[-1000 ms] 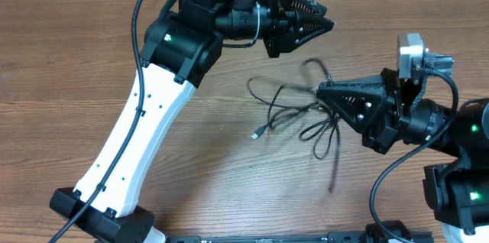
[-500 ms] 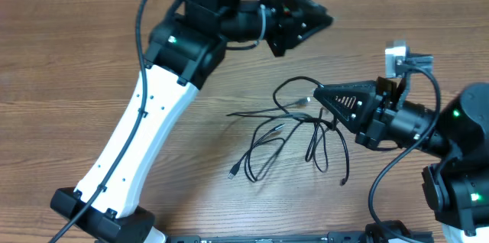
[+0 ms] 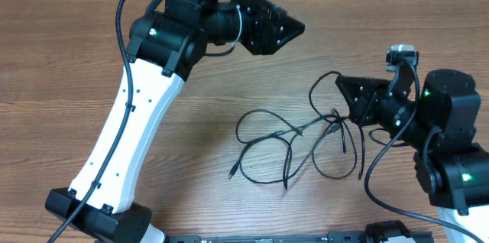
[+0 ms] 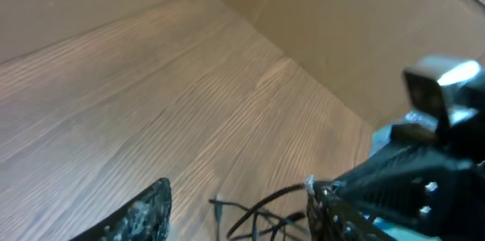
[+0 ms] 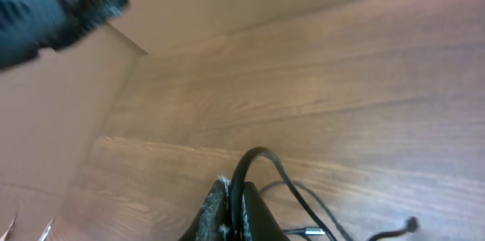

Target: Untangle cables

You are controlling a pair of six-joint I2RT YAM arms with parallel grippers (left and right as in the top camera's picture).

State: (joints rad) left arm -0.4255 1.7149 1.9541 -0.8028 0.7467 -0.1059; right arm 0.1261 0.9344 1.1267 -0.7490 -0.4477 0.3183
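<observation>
The cables (image 3: 294, 131) are thin black cords lying in loose, crossing loops on the wooden table, with a small plug end (image 3: 231, 173) at the lower left. My right gripper (image 3: 341, 82) is shut on one cable at the right end of the tangle. In the right wrist view that cable (image 5: 258, 154) arches up out of the closed fingers (image 5: 220, 203). My left gripper (image 3: 294, 27) hovers above and to the left of the tangle. It is open with nothing between its fingers (image 4: 151, 203), and the cables (image 4: 261, 209) show on the table beyond them.
Cardboard walls (image 4: 341, 36) stand along the far side of the wooden table (image 3: 61, 59). The left arm's white link (image 3: 122, 144) slants across the table's left half. The right arm's base (image 3: 458, 174) fills the right corner.
The left gripper drew back to the left, away from the cables. The right gripper shifted right, still holding its cable. The loops spread wider and flatter, and the plug end slid left.
</observation>
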